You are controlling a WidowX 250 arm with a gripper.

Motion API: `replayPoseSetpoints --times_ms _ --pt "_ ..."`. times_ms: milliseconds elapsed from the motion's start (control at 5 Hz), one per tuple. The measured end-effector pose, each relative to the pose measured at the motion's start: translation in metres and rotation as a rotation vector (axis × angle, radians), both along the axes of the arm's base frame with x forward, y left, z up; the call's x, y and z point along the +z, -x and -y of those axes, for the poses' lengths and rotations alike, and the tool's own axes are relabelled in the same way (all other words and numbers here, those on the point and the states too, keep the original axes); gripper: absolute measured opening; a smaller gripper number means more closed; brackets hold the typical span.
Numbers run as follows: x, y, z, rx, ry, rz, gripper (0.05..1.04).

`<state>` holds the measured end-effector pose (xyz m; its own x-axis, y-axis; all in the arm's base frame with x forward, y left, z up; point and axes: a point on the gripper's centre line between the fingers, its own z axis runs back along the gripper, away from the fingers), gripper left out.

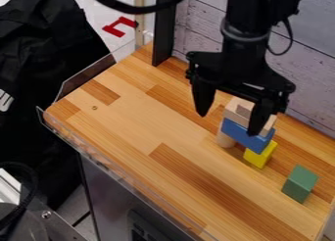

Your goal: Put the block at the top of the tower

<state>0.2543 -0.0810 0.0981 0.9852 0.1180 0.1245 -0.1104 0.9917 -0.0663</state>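
Looks bright, softly and evenly lit across striped brown wooden countertop. Sinks nearly to black in folds of black cloth. Glints faintly along clear plastic edging. Leaves light's direction hard to tell.

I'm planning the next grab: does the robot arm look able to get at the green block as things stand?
Probably yes: the gripper is open near the tower, and the green block stands apart with nothing on top.

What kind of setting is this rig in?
Likely a robotics lab or workshop: a robot arm's gripper over a wooden tabletop, toy blocks such as the green one.
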Motion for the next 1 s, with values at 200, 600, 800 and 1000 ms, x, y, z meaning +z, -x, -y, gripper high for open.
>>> replayPoseSetpoints --times_ms 200,600,800,1000 --pt "-0.015 0.001 0.004 -0.025 0.013 -0.04 0.999" --pt "-0.035 0.003 0.006 -0.042 0.011 -0.112 0.999" --pt "-0.035 0.003 0.006 -0.042 0.011 -0.111 0.999" --pt "-0.035 0.003 0.006 -0.042 0.011 -0.111 0.999"
